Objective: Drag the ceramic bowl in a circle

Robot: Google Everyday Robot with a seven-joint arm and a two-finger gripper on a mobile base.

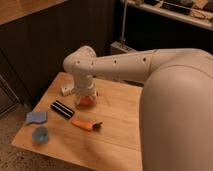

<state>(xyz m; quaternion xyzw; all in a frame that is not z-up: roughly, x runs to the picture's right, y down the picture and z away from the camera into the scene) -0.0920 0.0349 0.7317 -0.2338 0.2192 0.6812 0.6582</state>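
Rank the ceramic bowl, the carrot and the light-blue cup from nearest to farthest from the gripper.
The gripper hangs over the table.
1. carrot: roughly under it.
2. ceramic bowl: behind the carrot, farther from the camera.
3. light-blue cup: far off at the picture's lower left.

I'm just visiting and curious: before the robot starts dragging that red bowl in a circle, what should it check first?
1. Gripper at the bowl: not yet, it hangs high and in front of it.
2. Hold on the bowl: cannot tell, the wrist hides it.
3. Bowl away from the table edges: ok, it sits well inside.
4. Room near the carrot: cannot tell, it lies close in front, so a wide circle might hit it.
5. Room near the white block and black bar: cannot tell, both lie near the bowl.
6. Cup out of the way: ok, it stands by the table's corner.
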